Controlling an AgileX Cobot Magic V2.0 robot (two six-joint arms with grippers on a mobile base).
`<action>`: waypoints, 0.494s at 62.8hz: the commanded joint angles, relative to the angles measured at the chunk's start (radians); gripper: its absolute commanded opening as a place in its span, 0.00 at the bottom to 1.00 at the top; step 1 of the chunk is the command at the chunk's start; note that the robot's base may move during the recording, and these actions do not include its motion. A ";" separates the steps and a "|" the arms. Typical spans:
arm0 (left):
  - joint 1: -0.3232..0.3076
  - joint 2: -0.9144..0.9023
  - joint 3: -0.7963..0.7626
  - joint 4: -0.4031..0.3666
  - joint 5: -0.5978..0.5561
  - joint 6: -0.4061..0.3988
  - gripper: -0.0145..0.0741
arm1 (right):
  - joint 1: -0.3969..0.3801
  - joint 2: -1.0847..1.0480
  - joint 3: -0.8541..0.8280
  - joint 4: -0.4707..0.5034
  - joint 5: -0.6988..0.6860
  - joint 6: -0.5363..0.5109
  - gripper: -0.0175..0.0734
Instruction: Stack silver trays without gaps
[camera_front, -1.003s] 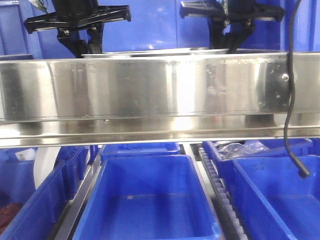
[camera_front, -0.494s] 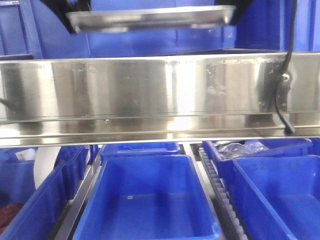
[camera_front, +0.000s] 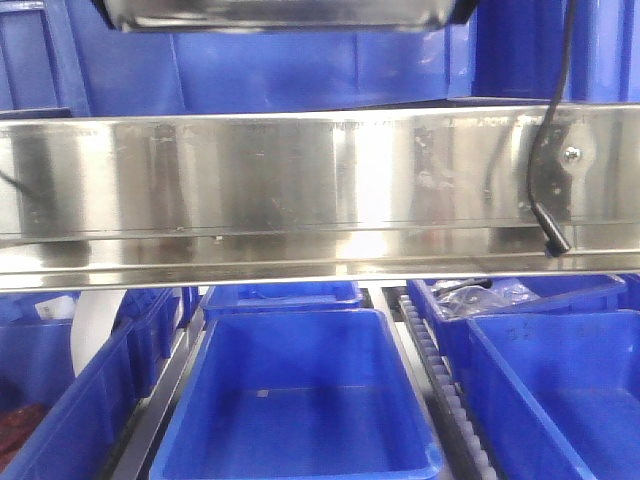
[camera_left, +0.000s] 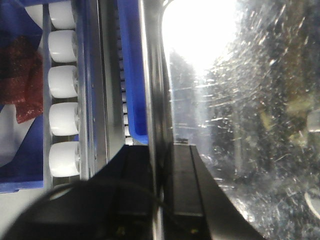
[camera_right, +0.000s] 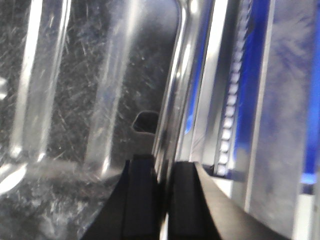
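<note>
One silver tray (camera_front: 280, 12) hangs level at the top edge of the front view, high above the shelf rail. Both grippers hold it by opposite ends. In the left wrist view my left gripper (camera_left: 162, 192) is shut on the tray's thin rim (camera_left: 155, 100), with the scratched tray floor (camera_left: 245, 130) to the right. In the right wrist view my right gripper (camera_right: 162, 197) is shut on the other rim (camera_right: 172, 100), with the tray floor (camera_right: 75, 100) to the left. The front view shows only dark gripper tips at the tray's corners. No other tray is in view.
A long shiny steel shelf rail (camera_front: 300, 190) crosses the front view below the tray. Blue bins (camera_front: 300, 400) sit under it and behind it. A black cable (camera_front: 548, 200) hangs at the right. White rollers (camera_left: 62, 80) and a bin holding something red (camera_left: 25, 75) lie below the left end.
The tray has risen from shelf level to the top edge of the front view, held by both grippers. The black cable has moved up with the right arm.
</note>
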 joint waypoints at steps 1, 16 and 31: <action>-0.024 -0.071 -0.029 -0.018 0.049 0.042 0.12 | 0.017 -0.083 -0.037 0.021 0.078 -0.032 0.25; -0.024 -0.149 0.054 -0.016 0.049 0.042 0.12 | 0.037 -0.123 -0.036 0.033 0.079 -0.016 0.25; -0.024 -0.246 0.118 -0.024 0.049 0.042 0.12 | 0.086 -0.154 -0.036 0.034 0.079 0.006 0.25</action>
